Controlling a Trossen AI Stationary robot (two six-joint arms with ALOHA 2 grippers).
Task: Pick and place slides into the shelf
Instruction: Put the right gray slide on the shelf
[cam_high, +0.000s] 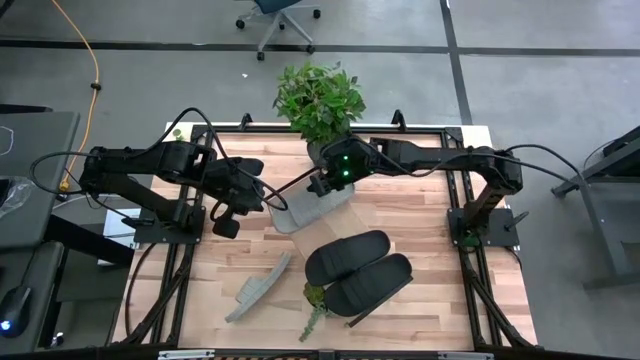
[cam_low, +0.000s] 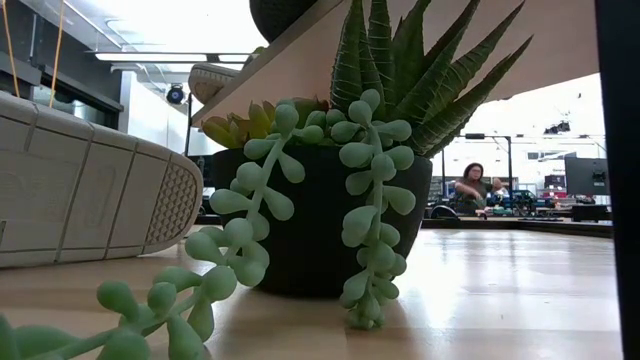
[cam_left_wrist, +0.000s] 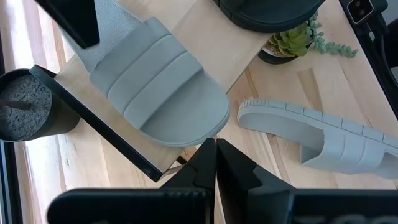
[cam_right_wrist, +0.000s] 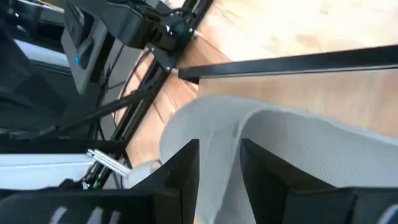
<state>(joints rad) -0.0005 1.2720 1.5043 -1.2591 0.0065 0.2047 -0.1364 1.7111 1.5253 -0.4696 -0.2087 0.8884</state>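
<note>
A: From above, your right gripper (cam_high: 322, 186) is part open over the grey slide (cam_high: 305, 205) on the shelf (cam_high: 345, 200), near the worktop's far edge.
B: Its wrist view shows the fingers apart. Left gripper (cam_left_wrist: 215, 149) is closed, empty.
A: Likely close the right gripper next.

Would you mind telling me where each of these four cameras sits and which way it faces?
High view: overhead, looking straight down; both arms, shelf, two black slides.
Low view: at tabletop height, looking level past a potted succulent into the room; no arm shows.
Left wrist view: on the left arm, past its shut left hand at the grey slide on the shelf.
Right wrist view: on the right arm; its right hand is part open over that slide.
Shared: both wrist views show the same grey slide.
</note>
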